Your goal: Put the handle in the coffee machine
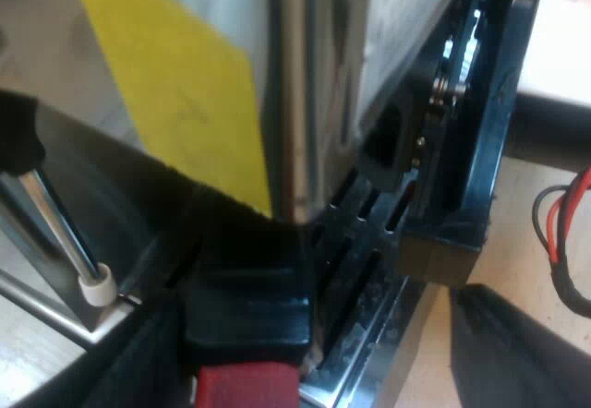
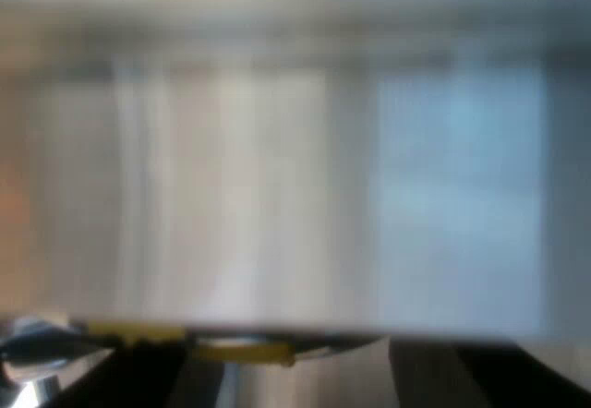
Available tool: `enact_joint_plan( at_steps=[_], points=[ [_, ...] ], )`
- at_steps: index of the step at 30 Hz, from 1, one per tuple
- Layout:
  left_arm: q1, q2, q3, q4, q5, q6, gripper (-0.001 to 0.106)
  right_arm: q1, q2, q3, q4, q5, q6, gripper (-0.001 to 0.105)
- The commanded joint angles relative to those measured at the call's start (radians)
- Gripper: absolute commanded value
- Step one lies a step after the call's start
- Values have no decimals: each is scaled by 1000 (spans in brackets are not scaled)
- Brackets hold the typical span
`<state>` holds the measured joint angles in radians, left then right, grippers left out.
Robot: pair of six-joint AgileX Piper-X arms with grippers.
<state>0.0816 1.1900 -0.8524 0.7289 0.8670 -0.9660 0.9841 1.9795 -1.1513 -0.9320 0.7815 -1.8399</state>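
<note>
left gripper (image 1: 314, 362): fingers set wide, either side of the handle (image 1: 245, 311). one finger (image 1: 517, 353) stands clear of it; contact at the other cannot be told. handle: dark, its red end (image 1: 245, 388) nearest the camera, at the espresso machine (image 1: 295, 76) front, just beside the slotted drip grille (image 1: 360, 270). yellow label (image 1: 175, 85) on the machine's steel side. right gripper (image 2: 295, 385): close against a steel panel (image 2: 295, 196); opening cannot be told.

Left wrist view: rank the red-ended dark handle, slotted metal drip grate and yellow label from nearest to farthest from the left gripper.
1. Red-ended dark handle, between the fingers of the left gripper.
2. Slotted metal drip grate, just beyond the handle.
3. Yellow label, higher, on the espresso machine.
</note>
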Motion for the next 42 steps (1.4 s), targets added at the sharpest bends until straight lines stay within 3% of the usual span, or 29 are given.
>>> enact_joint_plan(
  at_steps=[1, 8, 18, 25, 35, 40, 42],
  points=[
    [-1, -17, -7, 8, 22, 6, 62, -3, -10, -26, -36, 6, -5, 45],
    [9, -68, -25, 23, 12, 6, 62, -3, -10, -37, -33, 6, -5, 45],
    [138, -113, -43, 81, 72, 4, 62, -3, -10, -37, -36, 6, -5, 45],
    [149, -113, -100, 81, 72, 4, 62, -3, -10, -37, -36, 6, -5, 45],
    [149, -113, -111, 68, 72, 4, 62, -3, -10, -37, -36, 6, -5, 45],
    [149, -113, -111, 8, 13, -61, 56, -3, -10, -37, -36, 6, -5, 45],
    [149, -107, -114, -67, -21, -112, 47, -3, -10, -37, -36, 6, -5, 45]
  ],
)
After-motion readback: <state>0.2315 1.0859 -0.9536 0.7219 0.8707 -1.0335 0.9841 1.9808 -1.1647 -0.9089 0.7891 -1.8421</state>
